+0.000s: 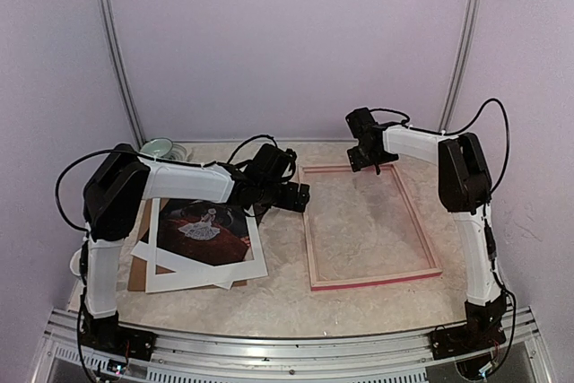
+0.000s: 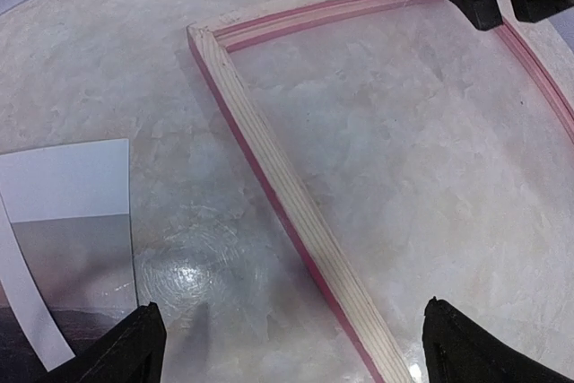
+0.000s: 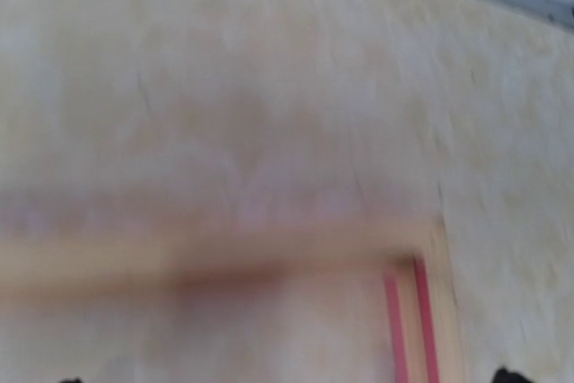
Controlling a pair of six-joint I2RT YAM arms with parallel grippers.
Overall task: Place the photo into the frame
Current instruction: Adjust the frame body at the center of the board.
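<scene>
Frame (image 1: pixel 377 277) lies flat on the bench (image 1: pixel 269 298), right of centre, pale wood face up with pink showing along the edges. The opening is bare, only the bench surface showing through. This reads as laid back-side up so the print can be dropped in from behind. Photo (image 1: pixel 204 230) is well to the left under the left arm, face up, in a loose askew stack with a white mat (image 1: pixel 206 274) and a brown backing board (image 1: pixel 136 274). The exact layering is hard to tell from above, and the photo is not yet in the frame. Left end effector (image 1: pixel 300 195) hangs over bare bench between the stack and the frame's left rail, jaws spread fully, nothing between them and touching nothing. The wrist view shows the rail running diagonally below. Right end effector (image 1: pixel 375 164) sits over the frame's far rail, released and empty, possibly placed to steady that rail. Its wrist view is motion-blurred, so contact with the wood cannot be told.
</scene>
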